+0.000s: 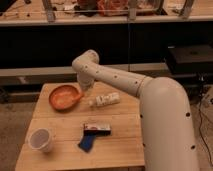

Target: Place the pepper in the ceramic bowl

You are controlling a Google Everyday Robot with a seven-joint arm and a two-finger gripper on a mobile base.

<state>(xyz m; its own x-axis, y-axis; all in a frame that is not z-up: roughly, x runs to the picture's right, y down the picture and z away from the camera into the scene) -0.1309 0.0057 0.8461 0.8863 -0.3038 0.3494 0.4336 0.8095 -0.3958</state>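
Hand (83, 92) over wooden table (122, 125)

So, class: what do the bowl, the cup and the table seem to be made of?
The ceramic bowl: probably glazed or painted ceramic, by its even orange-red surface. The cup: likely thin plastic, whitish and translucent. The table: wood, with visible planks and pale grain. The end effector hangs at the bowl's right rim, the pepper below it.
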